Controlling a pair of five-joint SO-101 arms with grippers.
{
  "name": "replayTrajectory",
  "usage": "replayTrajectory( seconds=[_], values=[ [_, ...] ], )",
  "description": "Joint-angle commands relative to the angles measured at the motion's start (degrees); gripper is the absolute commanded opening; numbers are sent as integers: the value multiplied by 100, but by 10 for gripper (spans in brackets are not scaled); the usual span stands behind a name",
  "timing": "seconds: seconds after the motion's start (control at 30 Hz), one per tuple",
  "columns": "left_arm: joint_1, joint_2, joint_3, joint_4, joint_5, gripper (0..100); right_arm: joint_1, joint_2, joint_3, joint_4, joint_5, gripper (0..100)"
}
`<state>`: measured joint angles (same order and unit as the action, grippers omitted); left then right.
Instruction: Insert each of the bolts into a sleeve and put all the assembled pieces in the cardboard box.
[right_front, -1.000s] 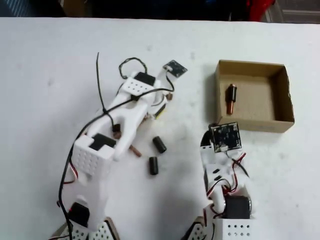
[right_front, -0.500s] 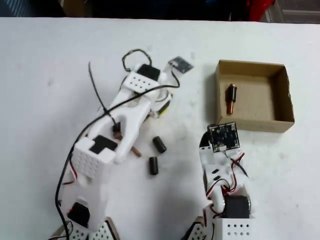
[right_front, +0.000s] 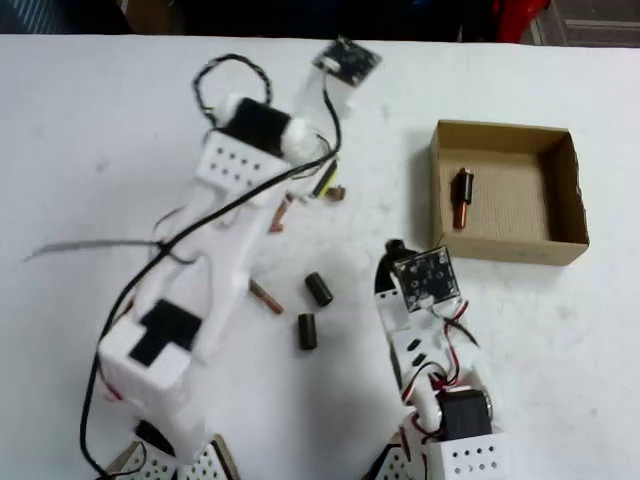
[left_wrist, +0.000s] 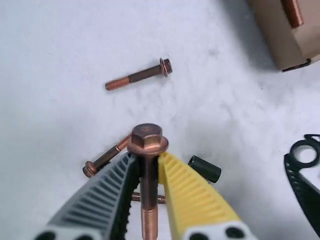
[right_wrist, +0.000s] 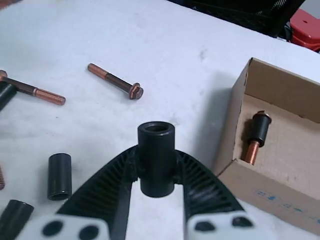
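Bolt (left_wrist: 147, 150): newly raised off the counter (right_front: 90, 110), pinched by the left fingers (left_wrist: 187, 195). Sleeve (right_wrist: 156, 155): pinched by the right fingers (right_wrist: 200, 182), shifted left from the cardboard box (right_front: 560, 250). Insertion likely next.

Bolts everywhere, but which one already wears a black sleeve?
The bolt lying inside the cardboard box; the others look bare copper.

You are working over a flat white tabletop (right_front: 80, 120), faintly smudged with grey, that runs back to a dark strip beyond its far edge. Past that edge, the high view's upper right corner shows you a glossy red plastic object (right_front: 520, 18). The upper left corner shows a blue ribbed patch (right_front: 22, 14), too cropped to identify
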<state>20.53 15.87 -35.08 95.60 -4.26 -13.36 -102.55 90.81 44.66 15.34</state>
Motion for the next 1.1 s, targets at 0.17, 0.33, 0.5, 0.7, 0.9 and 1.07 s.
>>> replayTrajectory(
  seconds=[0.17, 0.33, 0.5, 0.7, 0.9, 1.07],
  values=[
    [-31, -1807, 703, -105, 299, 20, -664, -48, -53, -576, -53, 16],
    [4, -2756, 1793, -642, 325, 20, -1095, -48, -53, -831, -88, 16],
    [4, -3626, 2919, -1424, 325, 21, -1244, -48, -53, -1007, -782, 16],
    [13, -4435, 3965, -2356, 369, 21, -1244, -40, -44, -1138, -1257, 16],
    [13, -5095, 4677, -3279, 369, 22, -1253, -40, 580, -2554, -1424, 16],
    [22, -5596, 5327, -4088, 369, 22, -1648, -48, 607, -2756, -1398, 16]
  ],
)
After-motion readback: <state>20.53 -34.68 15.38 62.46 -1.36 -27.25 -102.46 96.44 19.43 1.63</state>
